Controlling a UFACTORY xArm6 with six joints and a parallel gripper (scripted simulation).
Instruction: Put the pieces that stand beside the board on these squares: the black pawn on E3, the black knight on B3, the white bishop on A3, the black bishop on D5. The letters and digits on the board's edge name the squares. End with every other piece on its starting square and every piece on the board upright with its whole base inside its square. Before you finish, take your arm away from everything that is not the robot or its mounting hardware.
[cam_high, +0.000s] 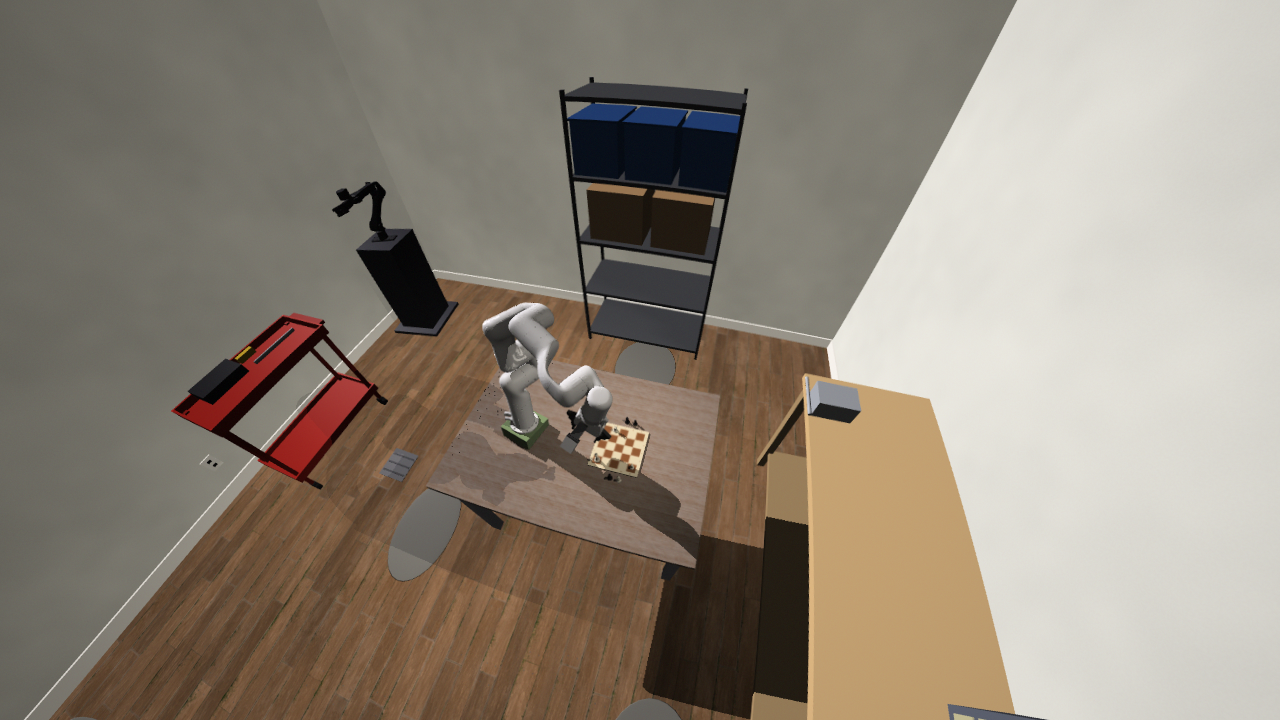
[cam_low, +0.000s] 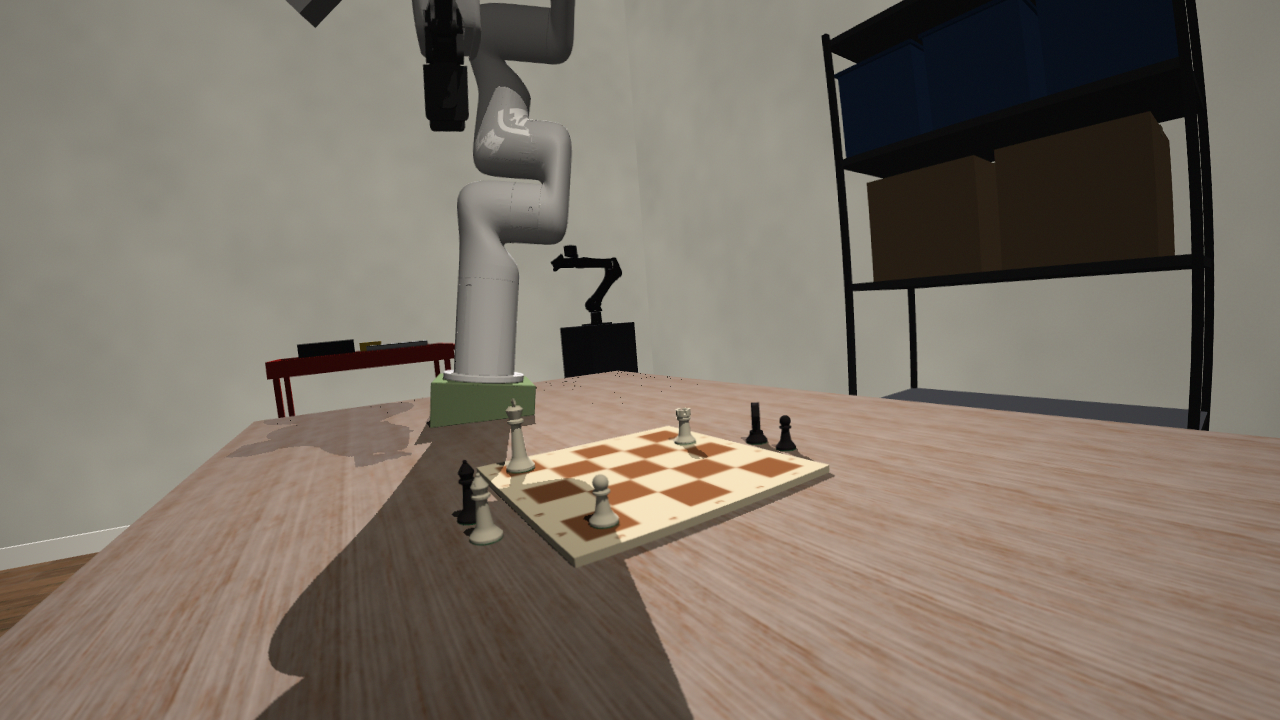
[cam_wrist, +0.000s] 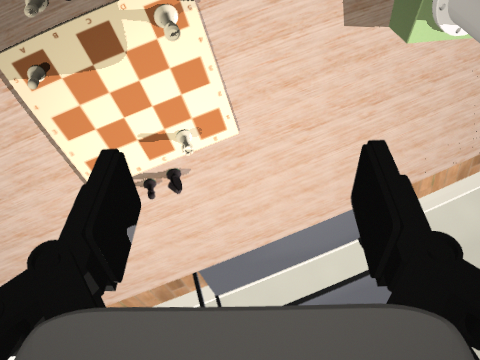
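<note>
My gripper (cam_low: 445, 118) (cam_wrist: 243, 172) is open and empty, high above the table. The board (cam_low: 581, 557) (cam_wrist: 231, 131) lies below. The black pawn (cam_low: 785, 435) (cam_wrist: 150, 187) and black knight (cam_low: 756, 433) (cam_wrist: 174, 181) stand beside its rank 1 edge. The white bishop (cam_low: 484, 519) (cam_wrist: 36, 7) and black bishop (cam_low: 466, 497) stand close together beside the rank 5 edge; the black one is almost out of the wrist view. On the board stand a white king (cam_low: 517, 447) (cam_wrist: 166, 18) on E5, a white pawn (cam_low: 602, 508) (cam_wrist: 36, 75) on A5 and a white rook (cam_low: 684, 429) (cam_wrist: 184, 139) on D1.
The arm's green base block (cam_low: 483, 402) (cam_wrist: 411, 22) stands on the table (cam_high: 684, 420) off the board's E side. A shelf rack (cam_high: 648, 286) (cam_low: 1029, 273) stands beyond the table. A red cart (cam_high: 308, 429) and a wooden desk (cam_high: 881, 537) stand apart from it.
</note>
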